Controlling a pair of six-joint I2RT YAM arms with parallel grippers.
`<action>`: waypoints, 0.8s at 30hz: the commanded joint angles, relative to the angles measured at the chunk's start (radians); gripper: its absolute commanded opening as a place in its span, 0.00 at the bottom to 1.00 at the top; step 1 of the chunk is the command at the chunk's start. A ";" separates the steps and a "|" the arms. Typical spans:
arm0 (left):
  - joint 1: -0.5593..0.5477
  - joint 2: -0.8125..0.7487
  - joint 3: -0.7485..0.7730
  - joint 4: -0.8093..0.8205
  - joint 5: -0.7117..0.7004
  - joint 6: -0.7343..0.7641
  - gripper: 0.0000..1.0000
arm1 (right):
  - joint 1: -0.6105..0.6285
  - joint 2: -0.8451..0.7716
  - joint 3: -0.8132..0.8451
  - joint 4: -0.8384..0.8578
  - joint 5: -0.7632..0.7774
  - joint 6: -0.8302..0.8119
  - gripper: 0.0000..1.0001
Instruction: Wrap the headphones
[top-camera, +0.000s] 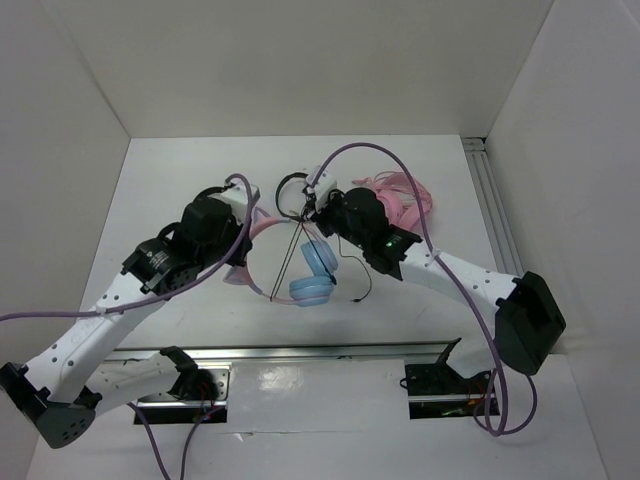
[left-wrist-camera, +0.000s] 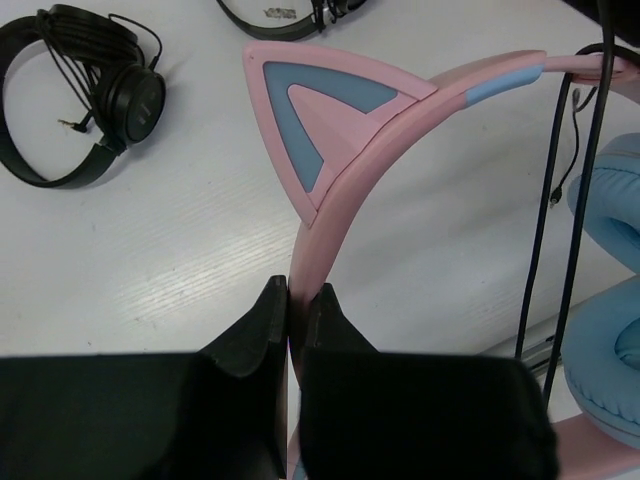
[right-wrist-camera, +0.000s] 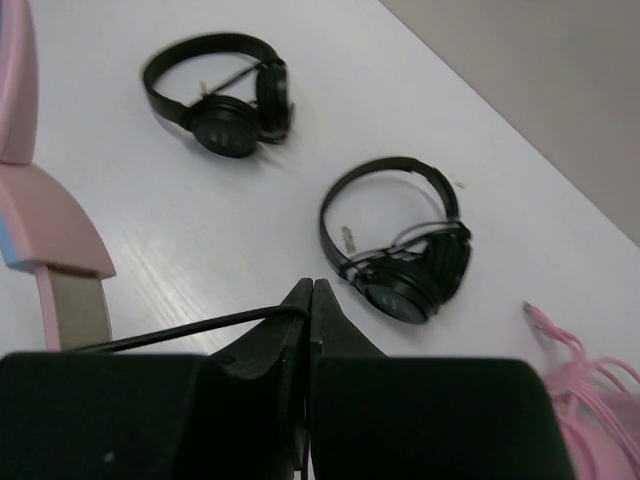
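The headphones (top-camera: 312, 288) are held up over mid-surface (top-camera: 400, 320), their ear cups (top-camera: 320, 258) at 6 o'clock from the right gripper (right-wrist-camera: 310, 300), which is pinched shut on the black cable (right-wrist-camera: 190, 328). The cable runs taut toward 7 o'clock. The left gripper (left-wrist-camera: 297, 310), at 9 o'clock of the cups, clamps the pink headband (left-wrist-camera: 330, 190), seemingly holding it upright.

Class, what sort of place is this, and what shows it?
Likely a robotics test booth: white walls box in a white table, with a left arm and right arm mounted at its edge.
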 joint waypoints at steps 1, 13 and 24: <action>-0.012 -0.073 0.113 -0.101 0.056 -0.033 0.00 | -0.100 -0.004 -0.023 0.112 -0.158 0.096 0.04; -0.012 -0.041 0.438 -0.175 -0.051 -0.199 0.00 | -0.118 0.314 -0.144 0.716 -0.690 0.513 0.20; -0.012 -0.031 0.467 -0.219 -0.206 -0.292 0.00 | -0.082 0.517 -0.173 1.091 -0.654 0.696 0.05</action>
